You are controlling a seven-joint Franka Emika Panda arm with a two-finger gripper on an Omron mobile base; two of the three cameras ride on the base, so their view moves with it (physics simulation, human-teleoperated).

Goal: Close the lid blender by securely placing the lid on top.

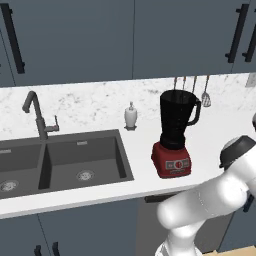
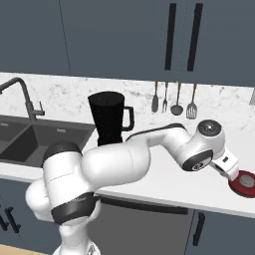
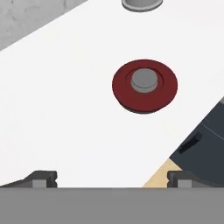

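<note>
While the lid (image 3: pixel 145 86) lies flat on the white counter (image 3: pixel 65 109), cap upward and close to the counter's front edge, nothing holds it. It is a round red disc with a pale grey centre cap, so it has no long axis to line up with; any approach across its width serves equally. In the hand view it sits ahead of the gripper (image 3: pixel 113 178), above and a little to one side of the midpoint between the two dark fingertips, with bare counter between it and them. The fingertips stand far apart at the lower corners of that view, so the claw is spread wide and empty.

In the right base view the lid (image 2: pixel 245 182) shows at the far right of the counter, just beyond the end of the hand, which reaches out low toward it. The coming move therefore seems to turn on carrying the claw forward and down until the disc lies between the fingers, centred on the grey cap.

Further out, the blender (image 1: pixel 175 134) stands well apart from the lid, on the same counter and toward the sink (image 1: pixel 65 160), its black jar open at the top and its red base facing forward. A small white soap dispenser (image 1: pixel 131 116) stands behind it near the wall. Once gripped, the lid would have to travel back across the counter and come down level on the jar's rim.
</note>
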